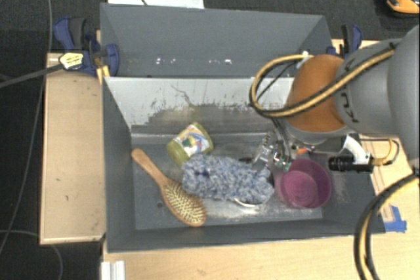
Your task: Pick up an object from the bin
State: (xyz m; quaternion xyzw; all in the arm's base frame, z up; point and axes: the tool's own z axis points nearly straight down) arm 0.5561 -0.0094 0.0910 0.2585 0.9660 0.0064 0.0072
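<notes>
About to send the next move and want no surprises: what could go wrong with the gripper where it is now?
The gripper sits right where the purple cup meets the fluffy blue-grey cloth; a grasp there might catch both, or only loose cloth that slips. A sideways nudge could shove the cup against the bin wall. The cloth lies against the wooden hairbrush, so lifting it may drag the brush along.

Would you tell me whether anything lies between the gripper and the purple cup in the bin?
Nothing visible does: the gripper hangs at the upper-left rim of the purple cup. The fuzzy blue cloth lies on its other side.
</notes>
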